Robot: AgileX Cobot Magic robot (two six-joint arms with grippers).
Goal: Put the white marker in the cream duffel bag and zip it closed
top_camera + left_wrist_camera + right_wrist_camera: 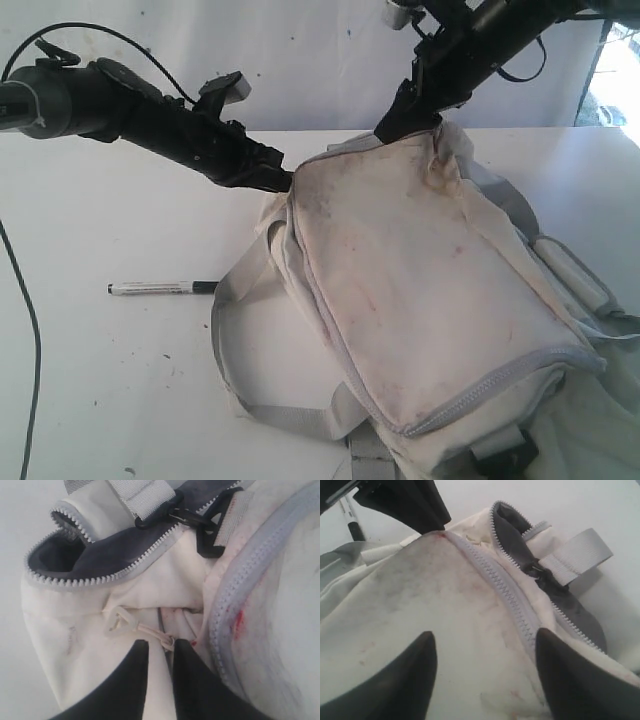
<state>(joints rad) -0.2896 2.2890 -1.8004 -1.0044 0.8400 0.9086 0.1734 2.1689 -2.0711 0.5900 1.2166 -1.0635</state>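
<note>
The white marker (160, 288) lies flat on the table, left of the cream duffel bag (420, 290), with its black cap towards the bag. My left gripper (288, 182) is at the bag's upper left corner. In the left wrist view it (160, 645) is nearly closed on a fold of cream fabric, next to the knotted zipper pull cord (135, 626). Beyond it the zipper opening (90, 555) gapes, showing dark lining. My right gripper (405, 125) is at the bag's far top edge. Its fingers (485, 634) stand wide apart over the stained cloth, holding nothing. The marker (347, 510) also shows there.
A grey webbing strap (230, 330) loops on the white table (100, 400) between marker and bag. A black clip (210, 530) and a strap sit by the zipper opening. A dark cable (25, 330) runs along the left edge.
</note>
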